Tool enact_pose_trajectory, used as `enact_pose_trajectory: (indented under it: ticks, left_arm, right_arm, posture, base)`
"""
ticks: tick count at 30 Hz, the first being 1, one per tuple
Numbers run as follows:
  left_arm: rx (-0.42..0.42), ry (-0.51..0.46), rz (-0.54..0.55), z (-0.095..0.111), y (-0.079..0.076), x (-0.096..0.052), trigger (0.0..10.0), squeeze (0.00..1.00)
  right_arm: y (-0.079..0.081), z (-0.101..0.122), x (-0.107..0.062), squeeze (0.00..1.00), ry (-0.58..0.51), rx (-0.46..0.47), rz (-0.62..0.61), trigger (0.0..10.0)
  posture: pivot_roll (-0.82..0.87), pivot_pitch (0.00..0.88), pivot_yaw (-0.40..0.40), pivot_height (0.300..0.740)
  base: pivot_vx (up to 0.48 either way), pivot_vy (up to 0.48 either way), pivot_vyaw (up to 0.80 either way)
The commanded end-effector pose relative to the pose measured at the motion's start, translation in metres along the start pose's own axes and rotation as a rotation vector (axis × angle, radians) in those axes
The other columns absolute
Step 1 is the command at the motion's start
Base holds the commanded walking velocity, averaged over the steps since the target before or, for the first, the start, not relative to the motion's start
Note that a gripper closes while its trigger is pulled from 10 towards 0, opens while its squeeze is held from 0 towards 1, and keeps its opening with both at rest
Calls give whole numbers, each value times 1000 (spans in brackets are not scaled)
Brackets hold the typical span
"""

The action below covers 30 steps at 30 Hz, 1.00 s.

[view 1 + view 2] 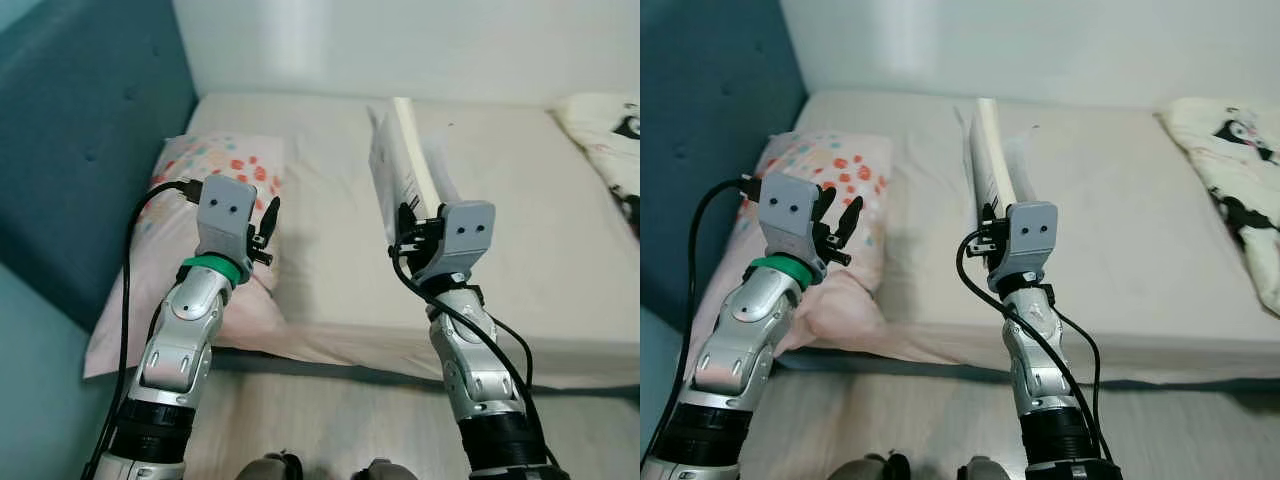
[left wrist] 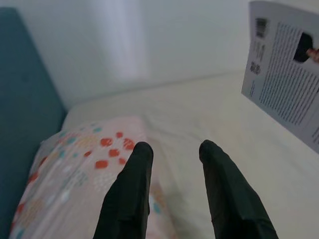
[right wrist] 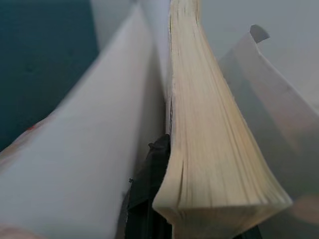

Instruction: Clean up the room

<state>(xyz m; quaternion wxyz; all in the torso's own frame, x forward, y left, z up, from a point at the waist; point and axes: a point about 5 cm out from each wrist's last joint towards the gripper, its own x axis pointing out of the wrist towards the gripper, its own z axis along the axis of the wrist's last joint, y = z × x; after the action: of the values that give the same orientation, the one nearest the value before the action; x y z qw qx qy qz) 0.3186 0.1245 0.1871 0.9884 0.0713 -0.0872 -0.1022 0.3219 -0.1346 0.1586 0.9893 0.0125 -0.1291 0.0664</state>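
My right gripper (image 1: 408, 232) is shut on a thick white paperback book (image 1: 405, 160), holding it up on edge above the bed (image 1: 520, 200). Its covers splay out on both sides of the cream page block (image 3: 209, 124); one black finger (image 3: 149, 184) shows against the pages. The back cover with printed text (image 2: 289, 84) stands off to the side of my left gripper. My left gripper (image 1: 268, 222) hovers open over the edge of a pink pillow (image 1: 215, 190) with red and blue spots, nothing between its fingers (image 2: 132, 194).
The bed has a beige sheet and a teal padded headboard (image 1: 80, 130) on the left. A cream blanket with black-and-white cartoon print (image 1: 1230, 150) lies at the far right. White wall behind. Pale wood floor (image 1: 330, 420) runs along the bed's near edge.
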Motion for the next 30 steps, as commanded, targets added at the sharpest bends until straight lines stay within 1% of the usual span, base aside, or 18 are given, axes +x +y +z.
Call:
enact_pose_trajectory:
  ticks: [1,5,10,12,14,20,24,27,30]
  left_arm:
    - [1,19,-18,-4,-5,-2,10000,0]
    - [-4,29,-17,-6,-5,-2,10000,0]
    - [-8,60,-12,-10,-5,-1,10000,0]
    - [-10,61,-14,-10,-5,-1,10000,0]
    - [1,57,-12,-11,-5,-1,10000,0]
    - [1,54,-3,-11,-4,0,10000,0]
    - [10,58,10,-12,-2,1,10000,0]
    - [15,60,15,-12,-1,1,10000,0]
    - [16,62,18,-13,-1,1,10000,0]
  right_arm:
    - [-5,3,-1,0,-20,5,-23,10000]
    - [-5,2,-2,0,-18,5,-25,10000]
    - [-4,2,-3,0,-16,7,-22,10000]
    - [-4,2,-3,0,-15,8,-18,10000]
    - [0,1,-3,0,-11,16,7,10000]
    - [3,0,-4,0,-9,20,21,10000]
    - [6,-1,-4,0,3,15,52,10000]
    - [6,0,-4,0,-8,9,44,10000]
    - [5,0,-3,0,-14,13,33,10000]
  posture:
    - [-102,59,73,712]
    - [-102,62,74,712]
    - [-102,63,74,712]
    - [-102,63,74,712]
    - [-103,63,78,712]
    - [-103,64,79,712]
    - [-103,63,78,712]
    - [-103,64,78,712]
    - [-103,63,78,712]
  base:
    - [0,-472,0]
    - [0,-412,0]
    - [0,0,0]
    - [0,0,0]
    - [0,0,0]
    - [0,0,0]
    - [345,0,0]
    - [435,0,333]
    - [480,0,0]
